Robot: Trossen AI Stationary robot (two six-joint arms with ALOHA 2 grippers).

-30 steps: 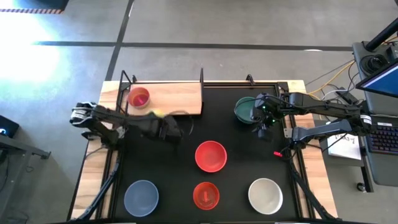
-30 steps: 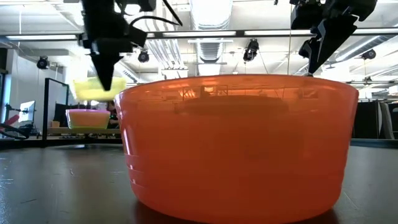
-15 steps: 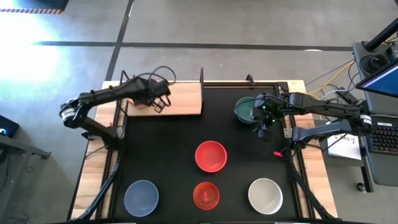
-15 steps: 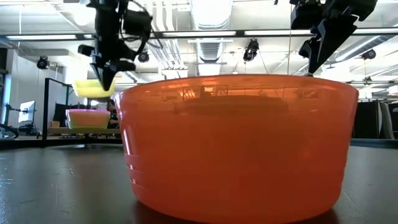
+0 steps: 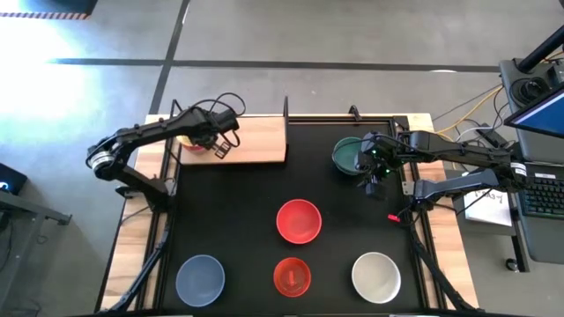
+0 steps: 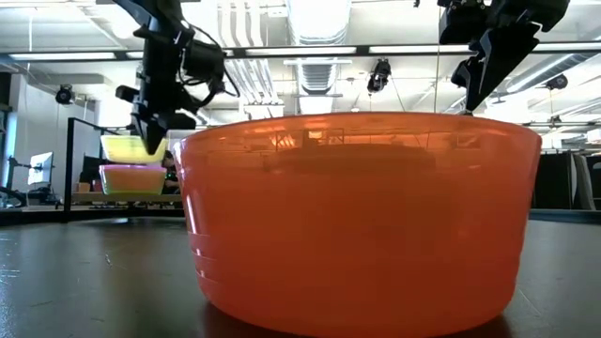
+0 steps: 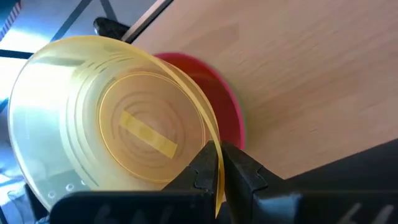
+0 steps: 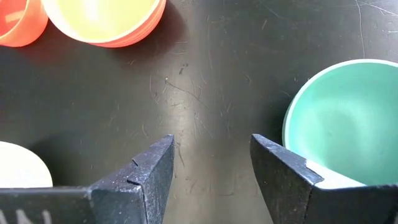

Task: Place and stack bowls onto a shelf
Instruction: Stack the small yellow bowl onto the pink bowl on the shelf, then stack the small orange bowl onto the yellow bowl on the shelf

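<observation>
Yellow translucent round bowl (image 7: 112, 118): your left gripper (image 7: 219, 167) pinches its rim above the pale wooden shelf (image 5: 256, 138) (red bowl (image 7: 214, 99) beneath). Right gripper (image 8: 211, 162): fingers spread, beside the teal bowl (image 8: 348, 118).

No text, label, brand, number or sign can be read in any of the views. The sheet of paper (image 5: 487, 204) that lies just beside the black mat (image 5: 229, 220), on the right arm's side, has some dark marks, but they are too small to read.
</observation>
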